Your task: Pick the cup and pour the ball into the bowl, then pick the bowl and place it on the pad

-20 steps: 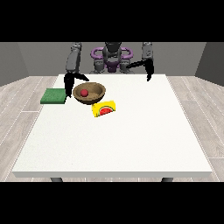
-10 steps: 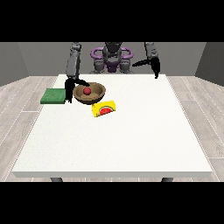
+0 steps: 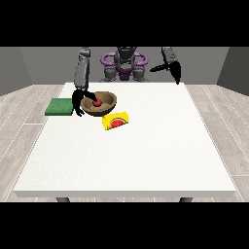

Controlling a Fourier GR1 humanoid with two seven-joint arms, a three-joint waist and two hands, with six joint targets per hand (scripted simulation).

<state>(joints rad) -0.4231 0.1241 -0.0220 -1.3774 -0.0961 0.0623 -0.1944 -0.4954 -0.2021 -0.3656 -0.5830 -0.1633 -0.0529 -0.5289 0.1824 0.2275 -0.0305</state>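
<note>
A brown bowl (image 3: 106,104) stands on the white table (image 3: 146,155) at the back left, with a red ball (image 3: 97,102) inside it. The hand at the view's left (image 3: 78,102) is at the bowl's left rim, its fingers curled down the outside and its thumb over the rim. A yellow cup (image 3: 115,120) with a watermelon picture lies on its side just in front of the bowl. Left of the bowl lies a flat green pad (image 3: 59,106). The hand at the view's right (image 3: 175,73) hangs raised over the table's far edge, fingers relaxed and holding nothing.
The robot's purple and grey torso (image 3: 124,65) stands behind the table's far edge. The pad lies close to the table's left edge. Grey wooden floor surrounds the table.
The hand at the view's right has swung outward to the right and away from the torso. The hand at the view's left has stayed at the bowl's rim, closing in on it slightly.
</note>
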